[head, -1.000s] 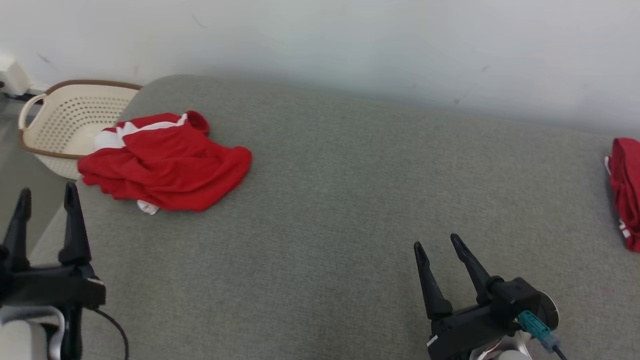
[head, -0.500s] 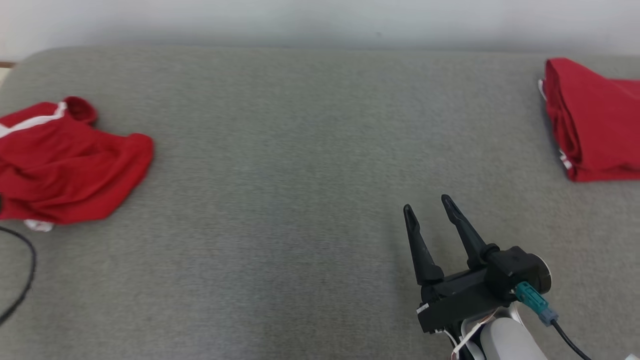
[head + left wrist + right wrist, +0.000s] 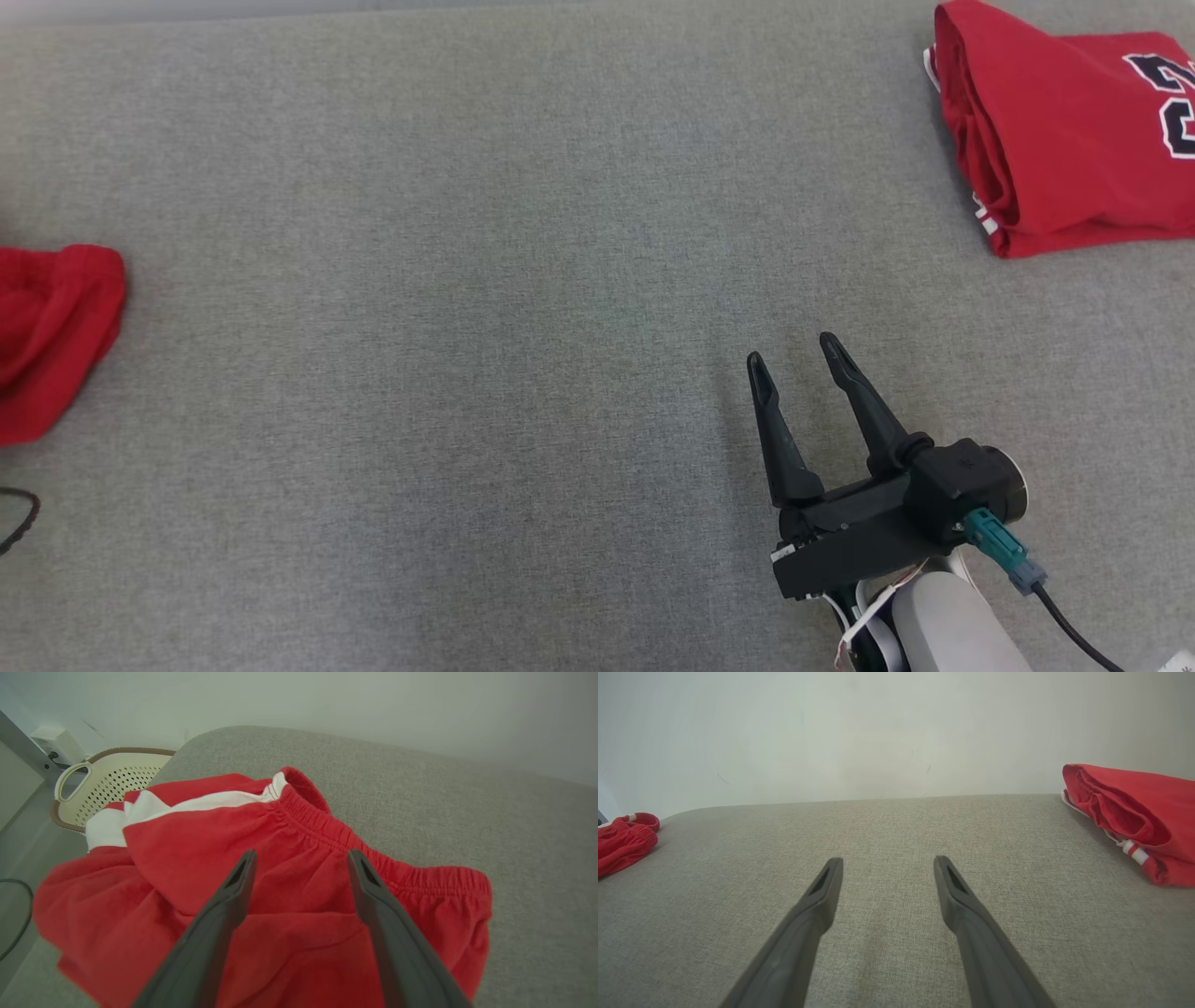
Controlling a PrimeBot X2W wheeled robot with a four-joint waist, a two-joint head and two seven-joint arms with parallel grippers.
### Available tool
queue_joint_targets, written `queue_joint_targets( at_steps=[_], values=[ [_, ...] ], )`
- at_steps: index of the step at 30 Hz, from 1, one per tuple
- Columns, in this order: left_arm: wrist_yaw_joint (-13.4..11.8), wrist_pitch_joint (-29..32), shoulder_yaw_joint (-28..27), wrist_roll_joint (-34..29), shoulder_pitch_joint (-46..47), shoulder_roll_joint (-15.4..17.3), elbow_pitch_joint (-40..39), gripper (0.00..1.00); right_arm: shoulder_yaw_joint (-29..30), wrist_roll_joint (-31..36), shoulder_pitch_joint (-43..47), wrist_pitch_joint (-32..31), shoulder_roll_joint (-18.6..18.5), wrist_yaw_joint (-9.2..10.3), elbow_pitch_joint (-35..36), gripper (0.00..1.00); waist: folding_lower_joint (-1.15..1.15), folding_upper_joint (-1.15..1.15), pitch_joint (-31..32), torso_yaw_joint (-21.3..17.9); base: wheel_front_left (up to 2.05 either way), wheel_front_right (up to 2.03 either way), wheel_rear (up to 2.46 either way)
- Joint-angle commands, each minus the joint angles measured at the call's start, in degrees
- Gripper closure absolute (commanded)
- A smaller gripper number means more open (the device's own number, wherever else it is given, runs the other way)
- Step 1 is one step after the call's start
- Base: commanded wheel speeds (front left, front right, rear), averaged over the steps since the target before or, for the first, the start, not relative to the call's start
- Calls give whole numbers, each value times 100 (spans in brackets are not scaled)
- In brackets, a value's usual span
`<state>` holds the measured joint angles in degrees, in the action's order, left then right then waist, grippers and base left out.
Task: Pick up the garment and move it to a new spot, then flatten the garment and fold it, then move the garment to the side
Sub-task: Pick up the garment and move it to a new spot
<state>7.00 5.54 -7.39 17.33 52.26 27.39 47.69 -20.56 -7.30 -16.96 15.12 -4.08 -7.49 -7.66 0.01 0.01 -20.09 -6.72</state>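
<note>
While the left tool [image 3: 302, 855] points at the crumpled red shorts [image 3: 299, 896] from close by, its two fingers [image 3: 224, 914] are spread wide with nothing between them. The right tool [image 3: 793, 349] stands just as wide open and holds nothing, over bare grey cloth toward the front right of the table [image 3: 467, 280]. The shorts lie at the table's left end near its rounded far corner, with the elastic waistband [image 3: 327, 828] toward the middle and a white panel [image 3: 187, 805] on the far side. Beyond that corner sits a cream perforated basket [image 3: 112, 779]. A folded red jersey [image 3: 1055, 140] with dark numerals lies at the far right end. Between the two garments the middle of the table is open grey fabric, and a pale wall [image 3: 878, 732] runs along the far edge.
</note>
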Motion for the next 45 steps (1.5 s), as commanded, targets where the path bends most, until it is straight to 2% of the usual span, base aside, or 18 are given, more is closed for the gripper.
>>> queue_joint_targets(
  at_steps=[1,10,14,15,16,20,26,32,39,40,45],
  values=[
    [19,54,37,-39,69,98,61,0,-6,16,-30,6,10,-1,32,0,-1,-1,-83,-80,0,0,0],
    [34,1243,510,172,149,213,829,0,-26,58,-46,6,-2,-1,-2,0,-1,-1,-77,-63,0,0,0],
    [35,1367,631,211,169,242,898,0,-62,47,-59,7,-4,-1,-14,0,-1,-1,-75,-73,0,0,0],
    [36,1359,662,236,166,243,896,74,-67,41,-64,7,-3,-2,-20,0,-1,-1,-74,-76,0,0,0],
    [36,1318,714,241,155,247,865,100,-71,30,-70,7,-6,-1,-26,0,-1,-1,-69,-80,0,0,0],
    [37,828,901,257,82,352,631,100,-60,5,-47,7,-2,-1,-46,0,-1,-1,-3,-65,0,0,0],
    [37,-198,1084,422,-19,265,242,100,-58,-55,36,7,13,-1,-87,0,-1,-1,259,23,0,0,0],
    [38,-846,1417,357,-310,157,-383,100,9,-86,176,7,28,-2,-123,0,-1,-1,580,159,0,0,0],
    [-53,-878,1835,292,-831,-286,-1756,100,69,-87,336,7,40,-1,-152,0,-1,-1,848,314,0,0,0],
    [-53,-878,1835,292,-831,-286,-1756,100,69,-87,336,7,40,-1,-152,0,-1,-1,848,314,0,0,0],
    [-235,-650,2089,313,-1196,-710,-2845,100,68,-106,359,7,53,-1,-136,0,-1,-1,921,286,0,0,0]
  ],
)
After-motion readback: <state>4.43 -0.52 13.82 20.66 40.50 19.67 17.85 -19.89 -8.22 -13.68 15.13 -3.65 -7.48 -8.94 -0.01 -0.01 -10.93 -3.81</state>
